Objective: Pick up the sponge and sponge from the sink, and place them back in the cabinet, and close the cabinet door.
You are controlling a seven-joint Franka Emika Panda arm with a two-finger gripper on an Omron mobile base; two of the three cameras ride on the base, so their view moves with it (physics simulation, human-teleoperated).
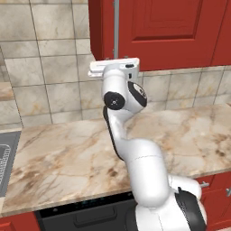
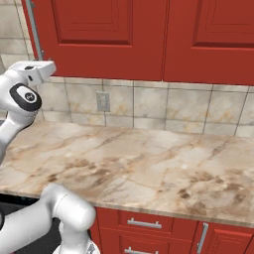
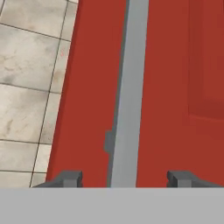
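The red cabinet door (image 3: 170, 87) faces the hand camera from close up, with its long silver bar handle (image 3: 127, 96) running down the middle. My gripper (image 3: 124, 178) is open and straddles the handle: one dark fingertip (image 3: 70, 177) sits left of the bar and one sits right, with a gap on each side. From the base, my white hand (image 1: 115, 66) is raised against the lower end of the handle (image 1: 116, 27) at the door's left edge (image 2: 33, 30). The door (image 1: 171, 31) lies flush with the cabinet. A grey corner of the sink (image 1: 5, 158) shows at far left. The sponges are out of view.
A marble counter (image 1: 67, 158) runs below the cabinet, backed by a beige tiled wall (image 1: 45, 67) with a wall socket (image 2: 103, 101). A second red door (image 2: 213, 34) is to the right. Red drawers (image 2: 144, 223) sit under the counter.
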